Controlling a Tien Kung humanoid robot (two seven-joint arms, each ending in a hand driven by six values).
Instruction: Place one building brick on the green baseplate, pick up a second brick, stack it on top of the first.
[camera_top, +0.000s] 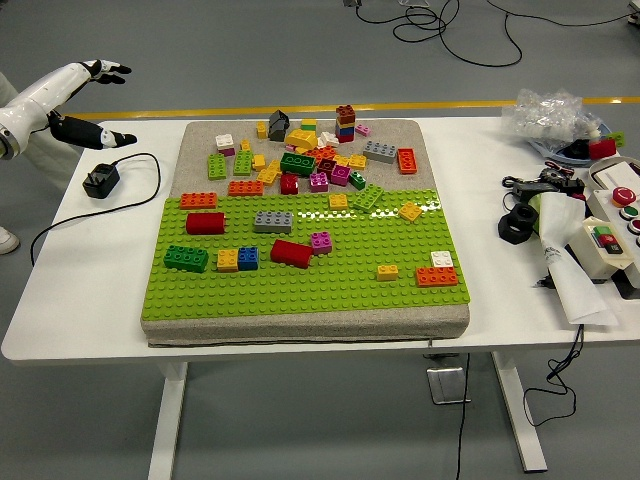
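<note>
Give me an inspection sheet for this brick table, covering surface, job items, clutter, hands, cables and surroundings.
Surface: white table carrying a grey pad.
Job's things: green baseplate on the pad, with single bricks dotted across it; loose brick pile behind it on the pad; a short multicoloured stack at the back.
Clutter: black adapter on the left; button box, black ring, white paper and a plastic bag on the right.
Hands: left hand open, raised past the table's left far corner, holding nothing; right hand nothing seen.
Cables: adapter cord loops on the table; black floor cables beyond.
Surroundings: grey floor, yellow line.
</note>
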